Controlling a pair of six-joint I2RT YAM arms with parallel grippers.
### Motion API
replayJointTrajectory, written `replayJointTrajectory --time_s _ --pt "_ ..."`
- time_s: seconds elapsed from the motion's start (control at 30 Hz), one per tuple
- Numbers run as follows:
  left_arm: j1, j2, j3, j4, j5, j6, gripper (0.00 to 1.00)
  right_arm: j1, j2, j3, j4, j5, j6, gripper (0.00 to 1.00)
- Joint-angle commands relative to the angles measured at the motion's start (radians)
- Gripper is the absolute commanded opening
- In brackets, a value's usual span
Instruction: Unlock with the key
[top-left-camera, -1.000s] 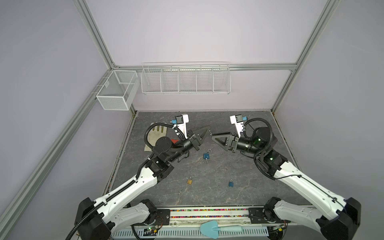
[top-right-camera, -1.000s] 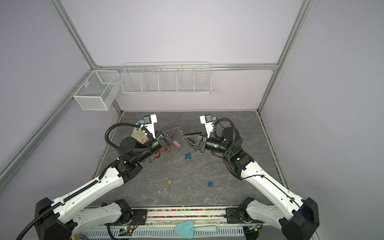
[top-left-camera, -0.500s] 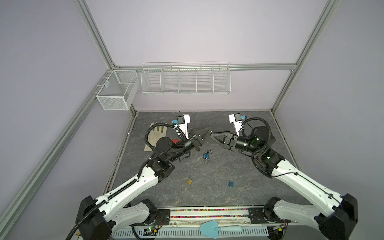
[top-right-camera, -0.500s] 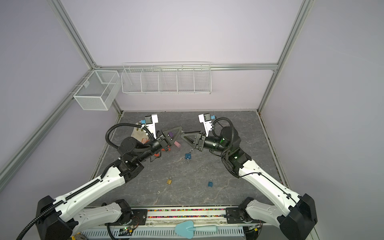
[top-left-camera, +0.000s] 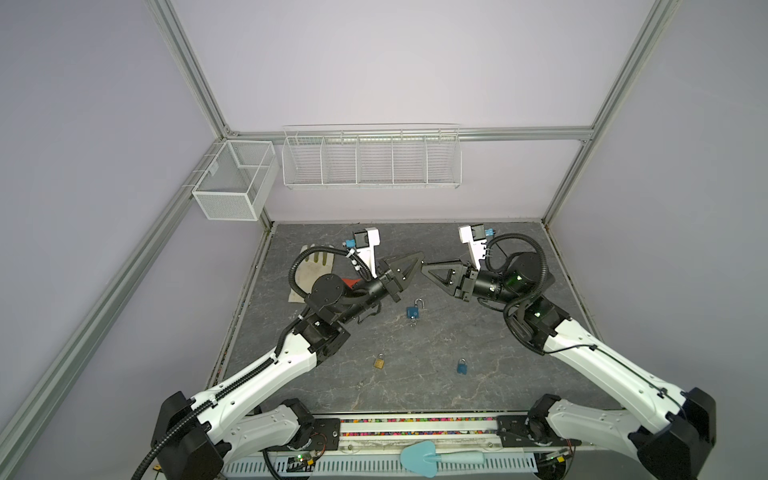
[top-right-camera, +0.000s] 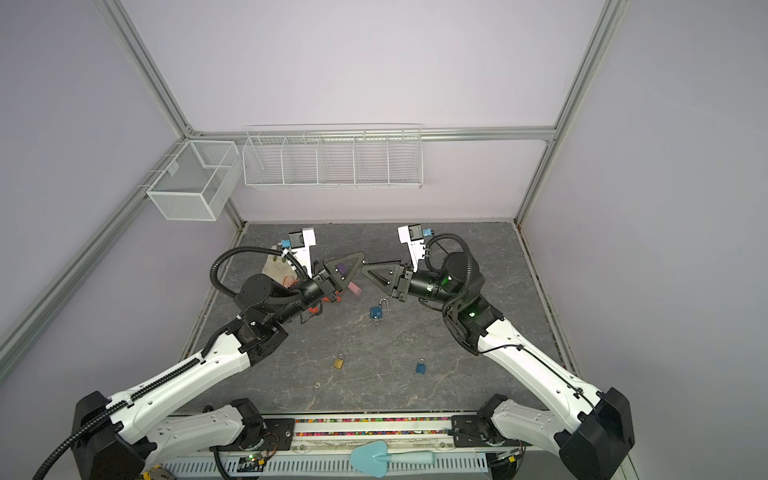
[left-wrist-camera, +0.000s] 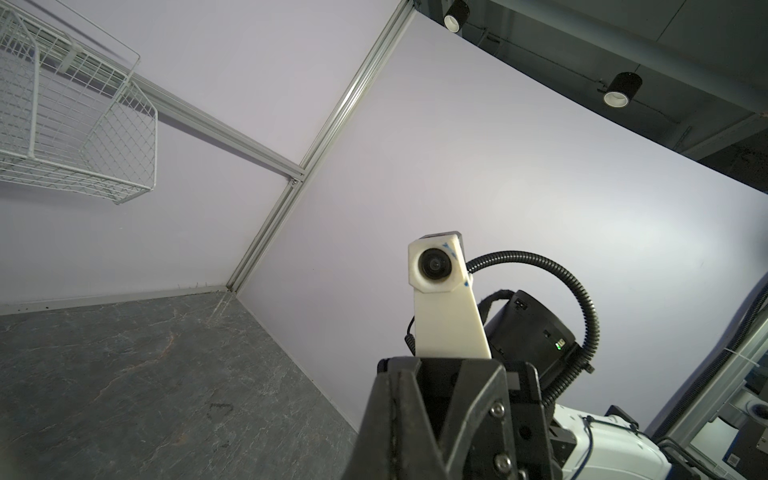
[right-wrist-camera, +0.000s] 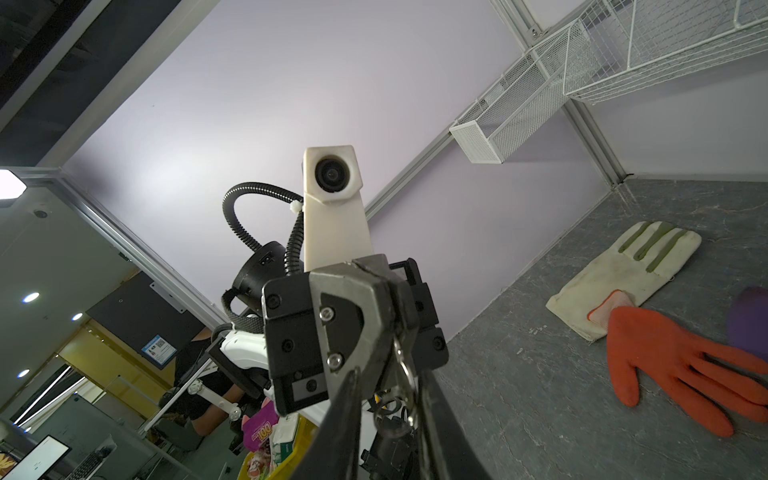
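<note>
Both grippers meet tip to tip in the air above the table's middle. My left gripper (top-left-camera: 417, 259) (top-right-camera: 362, 258) (left-wrist-camera: 395, 368) is shut on the key (right-wrist-camera: 398, 345), from which a key ring (right-wrist-camera: 402, 376) hangs. My right gripper (top-left-camera: 424, 266) (top-right-camera: 365, 267) (right-wrist-camera: 388, 372) is open by a narrow gap. Its fingers flank the key and ring, and the ring lies near one finger. Below on the table lies a blue padlock (top-left-camera: 412, 311) (top-right-camera: 377, 311) with its shackle swung open.
A brass padlock (top-left-camera: 378, 362) and another blue padlock (top-left-camera: 461, 367) lie nearer the front. A white glove (right-wrist-camera: 623, 270), an orange glove (right-wrist-camera: 665, 357) and a purple thing (right-wrist-camera: 748, 320) lie at the back left. Wire baskets (top-left-camera: 370, 158) hang on the back wall. A teal trowel (top-left-camera: 419, 455) rests on the front rail.
The right gripper's jaws have narrowed around the key held by the left gripper. Both arms have hardly moved.
</note>
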Motion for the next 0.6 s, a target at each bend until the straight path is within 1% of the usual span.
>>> replayJointTrajectory --time_s 0.0,0.47,0.5,0.57 --pt "-0.005 -0.006 -0.007 0.029 -0.013 0.015 0.00 0.004 -0.002 0.013 0.022 -0.009 0.001 0.24" --pt "-0.006 0.005 0.003 0.045 0.024 0.002 0.00 0.002 0.005 0.032 0.022 -0.015 -0.006 0.19" --pt "-0.005 0.006 0.003 0.045 0.024 0.005 0.00 0.002 0.004 0.035 0.019 -0.018 -0.007 0.17" --pt "-0.005 0.004 0.002 0.041 0.021 0.008 0.00 0.002 0.004 0.037 0.008 -0.016 -0.010 0.08"
